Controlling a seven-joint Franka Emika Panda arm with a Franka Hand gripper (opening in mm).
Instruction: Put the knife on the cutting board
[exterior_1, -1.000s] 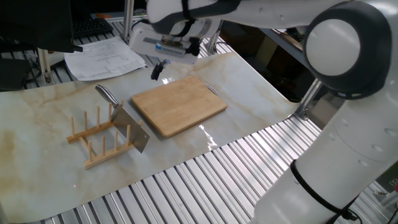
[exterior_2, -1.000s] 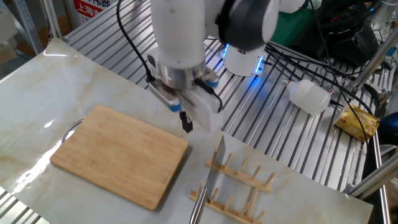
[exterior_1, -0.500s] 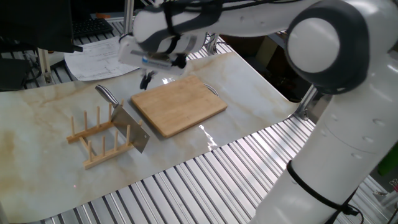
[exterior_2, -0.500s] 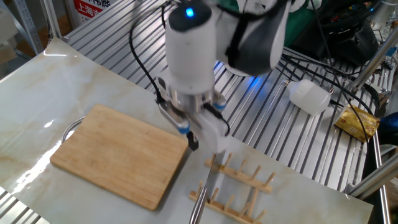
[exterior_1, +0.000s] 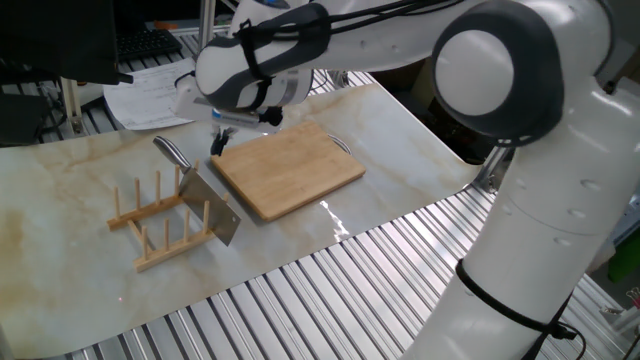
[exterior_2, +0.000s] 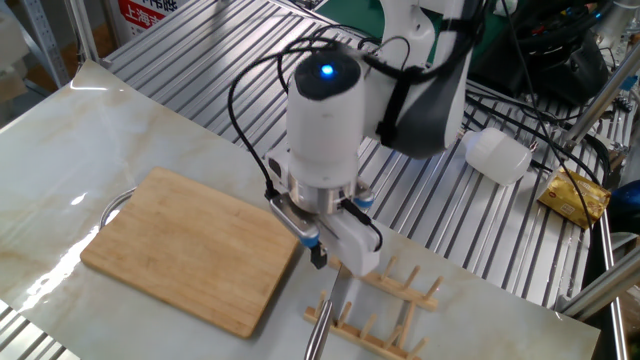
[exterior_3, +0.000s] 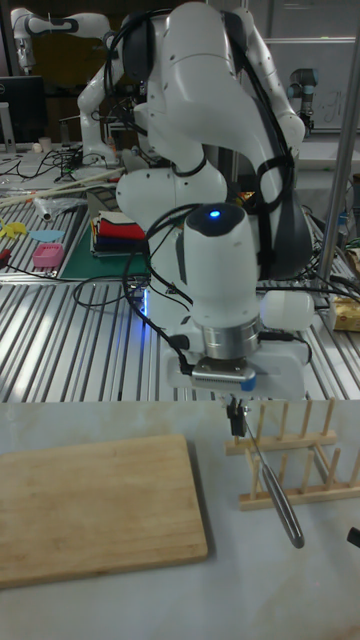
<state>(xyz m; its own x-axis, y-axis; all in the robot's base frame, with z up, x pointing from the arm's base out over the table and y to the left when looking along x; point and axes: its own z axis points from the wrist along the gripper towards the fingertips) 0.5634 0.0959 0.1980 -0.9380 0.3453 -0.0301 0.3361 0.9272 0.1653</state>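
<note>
The knife (exterior_1: 211, 206) stands slotted in a wooden peg rack (exterior_1: 160, 222), its blade down and its silver handle (exterior_1: 169, 151) sticking up and out. In the tall fixed view the knife handle (exterior_3: 279, 499) slants in front of the rack (exterior_3: 292, 458). The bamboo cutting board (exterior_1: 288, 167) lies flat beside the rack, with nothing on it. My gripper (exterior_1: 219, 141) hangs closed between the board's corner and the knife handle, a little above the table and holding nothing. The other fixed view has the gripper (exterior_2: 322, 252) just above the knife (exterior_2: 336, 290), off the edge of the board (exterior_2: 190, 248).
Papers (exterior_1: 165, 92) lie at the back of the table. A white bottle (exterior_2: 497, 153) and a yellow packet (exterior_2: 574, 195) rest on the slatted metal surface beyond the marble mat. The board's metal loop handle (exterior_2: 112, 207) points away from the rack.
My gripper has travelled from over the board's far edge toward the rack and dropped lower, ending close to the knife handle. Knife, rack and board have not moved.
</note>
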